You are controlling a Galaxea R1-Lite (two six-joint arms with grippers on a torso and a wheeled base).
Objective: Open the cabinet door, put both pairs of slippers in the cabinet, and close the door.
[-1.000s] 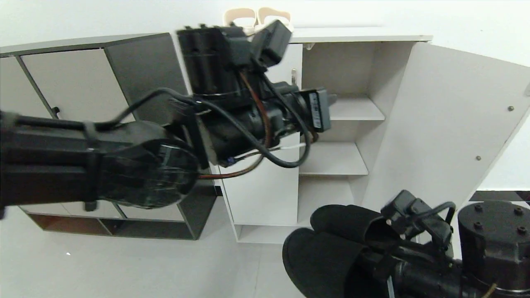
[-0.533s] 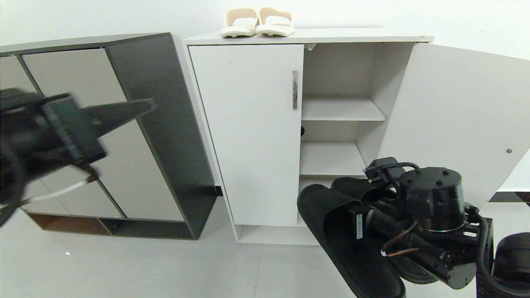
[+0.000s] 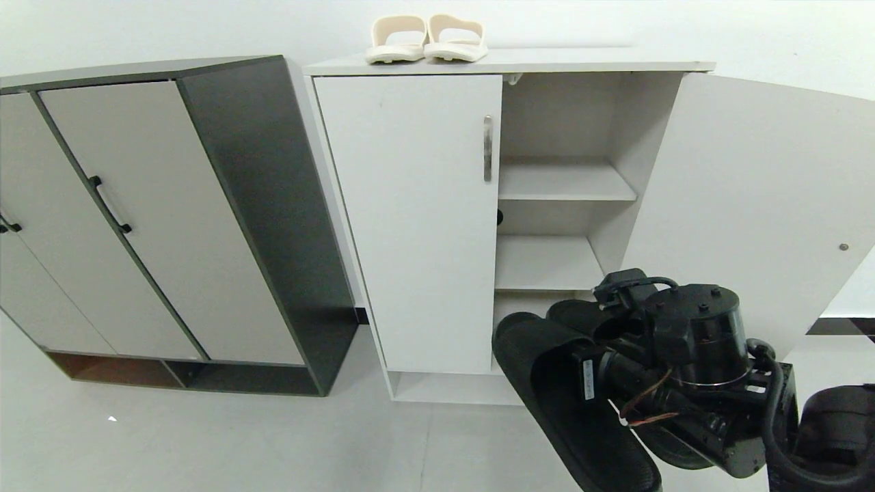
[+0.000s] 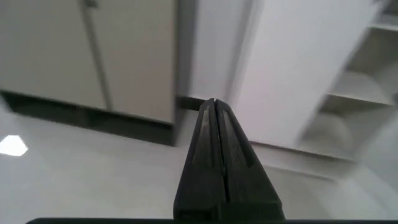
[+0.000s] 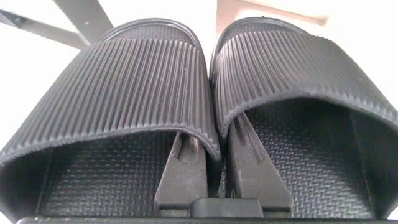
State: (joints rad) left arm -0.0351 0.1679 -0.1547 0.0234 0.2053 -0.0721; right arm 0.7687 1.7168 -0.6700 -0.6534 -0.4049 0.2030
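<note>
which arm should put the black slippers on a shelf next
Right: the right gripper holds the black slippers in front of the open cabinet shelves. The left gripper is shut and empty.

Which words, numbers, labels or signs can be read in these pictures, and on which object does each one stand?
No text can be read in any view.
On the right arm, a white label beside the black slippers: print too small to read.
On the white cabinet and the beige slippers: no print visible.

Slipper pair [image 3: 426, 39] atop cabinet [image 3: 410, 225]; second pair [image 3: 540, 355] before its open right half; neighbour unit [image 3: 171, 219] left
</note>
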